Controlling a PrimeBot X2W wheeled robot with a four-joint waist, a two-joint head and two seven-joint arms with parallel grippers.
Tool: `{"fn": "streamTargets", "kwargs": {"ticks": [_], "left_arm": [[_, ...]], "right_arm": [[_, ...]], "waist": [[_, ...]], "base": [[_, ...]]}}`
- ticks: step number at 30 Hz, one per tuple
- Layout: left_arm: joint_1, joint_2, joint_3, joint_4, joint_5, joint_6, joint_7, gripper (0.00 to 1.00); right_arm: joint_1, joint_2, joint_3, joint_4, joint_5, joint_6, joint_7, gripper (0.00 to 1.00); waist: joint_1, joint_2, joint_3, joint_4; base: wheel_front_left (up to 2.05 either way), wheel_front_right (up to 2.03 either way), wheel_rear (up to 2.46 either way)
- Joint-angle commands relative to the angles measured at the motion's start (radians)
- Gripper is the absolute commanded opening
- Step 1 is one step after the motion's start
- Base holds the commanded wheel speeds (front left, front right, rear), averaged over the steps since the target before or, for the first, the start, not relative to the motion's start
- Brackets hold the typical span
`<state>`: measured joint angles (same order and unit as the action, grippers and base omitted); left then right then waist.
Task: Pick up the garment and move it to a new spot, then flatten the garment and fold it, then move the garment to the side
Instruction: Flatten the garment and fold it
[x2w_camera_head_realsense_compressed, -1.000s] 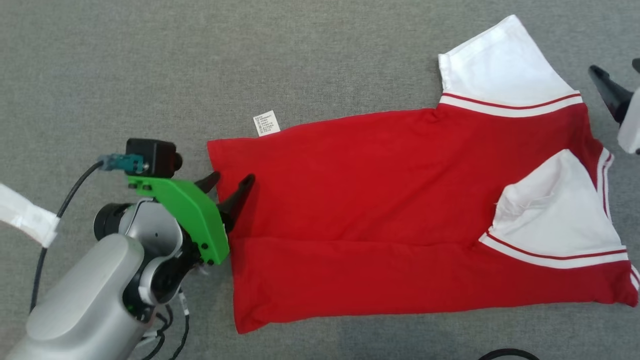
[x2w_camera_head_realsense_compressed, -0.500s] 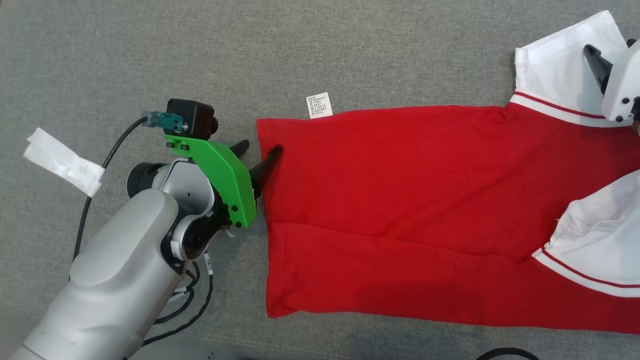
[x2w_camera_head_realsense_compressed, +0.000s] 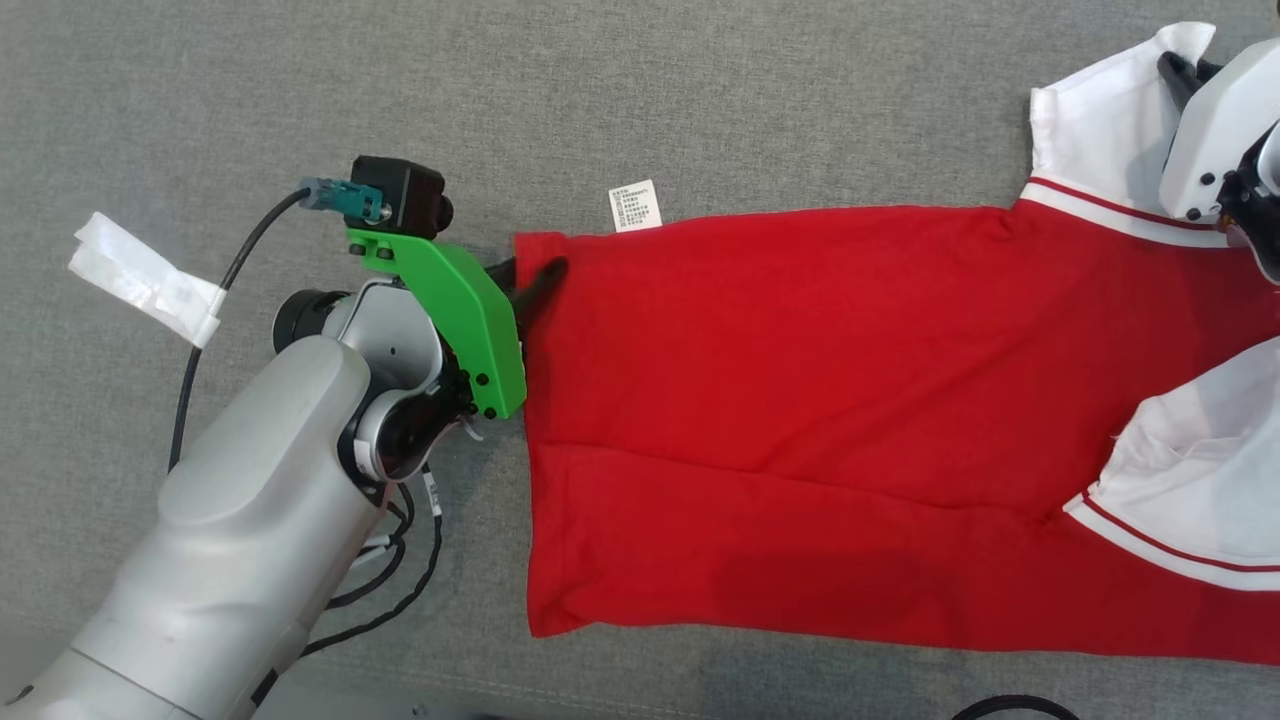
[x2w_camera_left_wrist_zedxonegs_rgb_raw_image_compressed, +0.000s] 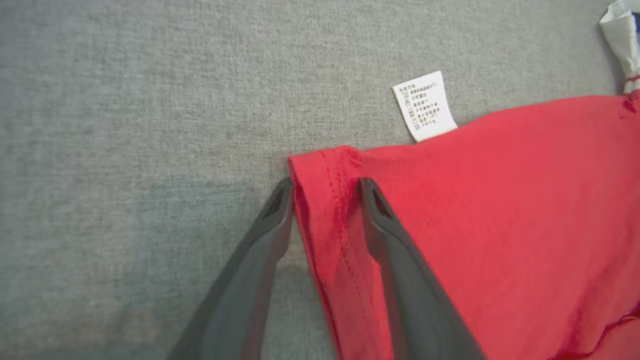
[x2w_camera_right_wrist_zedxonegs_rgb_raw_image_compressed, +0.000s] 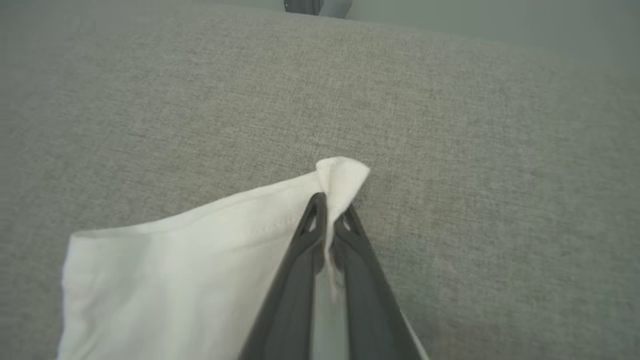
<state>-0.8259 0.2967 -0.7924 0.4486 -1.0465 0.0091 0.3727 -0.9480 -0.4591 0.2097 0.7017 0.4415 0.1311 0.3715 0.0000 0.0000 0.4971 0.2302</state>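
Two grippers are at the garment (x2w_camera_head_realsense_compressed: 800, 400), spread on the grey cloth surface (x2w_camera_head_realsense_compressed: 300, 100). My left gripper (x2w_camera_left_wrist_zedxonegs_rgb_raw_image_compressed: 325, 187) stands parted, one finger either side of the red hem corner near the white label (x2w_camera_left_wrist_zedxonegs_rgb_raw_image_compressed: 424, 106), apparently not pinching it. My right gripper (x2w_camera_right_wrist_zedxonegs_rgb_raw_image_compressed: 330, 206) is closed tight on the white sleeve (x2w_camera_right_wrist_zedxonegs_rgb_raw_image_compressed: 200, 260) edge.

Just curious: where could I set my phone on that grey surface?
Bare: the strip above the shirt, between label and sleeve, and the top left corner above the tape scrap. Crowded: lower left, with the left arm and cables, and the right, where the right gripper pinches the sleeve.
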Motion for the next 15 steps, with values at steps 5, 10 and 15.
{"fn": "streamTargets", "kwargs": {"ticks": [5,10,15], "left_arm": [[0.028,0.003,0.005,-0.019,0.004,-0.021,-0.047,0.0],[0.076,0.054,0.037,-0.121,-0.001,-0.022,-0.104,0.0],[0.148,0.11,0.06,-0.247,-0.001,0.003,-0.143,0.0]], "right_arm": [[-0.014,-0.021,0.037,-0.038,0.084,-0.001,-0.071,0.0],[0.051,-0.073,0.069,-0.145,0.212,-0.001,-0.129,0.0],[0.172,-0.147,0.086,-0.29,0.307,-0.001,-0.161,0.0]], "waist": [[0.0,0.0,-0.025,-0.024],[0.0,0.0,-0.056,-0.054],[0.0,0.0,-0.082,-0.085]], "base": [[0.0,0.0,0.0],[0.0,0.0,0.0],[0.0,0.0,0.0]]}}
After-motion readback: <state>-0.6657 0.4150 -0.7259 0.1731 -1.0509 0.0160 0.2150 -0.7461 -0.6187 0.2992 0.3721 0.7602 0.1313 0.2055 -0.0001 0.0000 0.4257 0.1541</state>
